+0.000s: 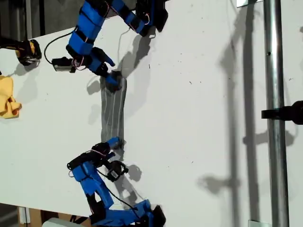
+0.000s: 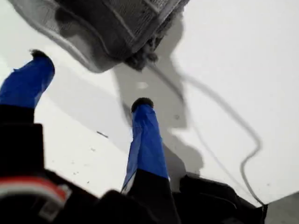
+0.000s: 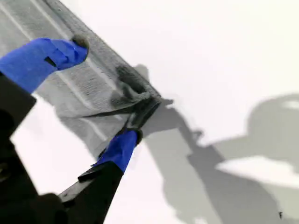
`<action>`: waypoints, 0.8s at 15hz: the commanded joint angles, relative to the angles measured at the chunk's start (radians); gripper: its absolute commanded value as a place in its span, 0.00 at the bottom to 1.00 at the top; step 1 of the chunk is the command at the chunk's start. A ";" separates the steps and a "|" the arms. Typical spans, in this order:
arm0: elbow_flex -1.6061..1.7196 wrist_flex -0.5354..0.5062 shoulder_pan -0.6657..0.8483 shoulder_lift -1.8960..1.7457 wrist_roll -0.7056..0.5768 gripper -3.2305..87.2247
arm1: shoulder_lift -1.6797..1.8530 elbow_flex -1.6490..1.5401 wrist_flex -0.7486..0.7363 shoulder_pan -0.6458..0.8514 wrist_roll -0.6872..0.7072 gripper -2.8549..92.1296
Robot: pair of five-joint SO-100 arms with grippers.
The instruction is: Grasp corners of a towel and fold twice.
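The grey striped towel (image 1: 113,113) lies bunched into a narrow strip on the white table, running up and down the exterior view. One arm's gripper (image 1: 111,80) is at its upper end and the other arm's gripper (image 1: 112,142) is at its lower end; I cannot tell which arm is which. My first gripper (image 2: 91,79) is open with nothing between its fingers. The towel (image 2: 117,28) and a frayed corner (image 2: 140,56) lie just beyond its tips. My second gripper (image 3: 107,88) is open and straddles a towel corner (image 3: 149,98). One finger (image 3: 51,56) is over the cloth and the other (image 3: 124,144) is at its edge.
A small yellow cloth (image 1: 8,101) and a black-and-yellow tool (image 1: 28,52) sit at the exterior view's left edge. A metal pole (image 1: 273,94) with a black clamp (image 1: 289,112) runs down the exterior view's right. The table's front edge (image 1: 47,210) is near the lower arm's base.
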State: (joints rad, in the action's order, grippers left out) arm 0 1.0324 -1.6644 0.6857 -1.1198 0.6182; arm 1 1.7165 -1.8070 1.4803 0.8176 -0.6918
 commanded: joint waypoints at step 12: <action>1.393 0.460 -0.339 -1.919 0.364 0.01 | 1.580 -0.776 -0.038 -0.397 -0.629 0.03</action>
State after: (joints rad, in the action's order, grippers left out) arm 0 2.3209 -1.2793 0.3973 -2.8777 0.9572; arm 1 3.1723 -2.4912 1.4711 0.4694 -1.2517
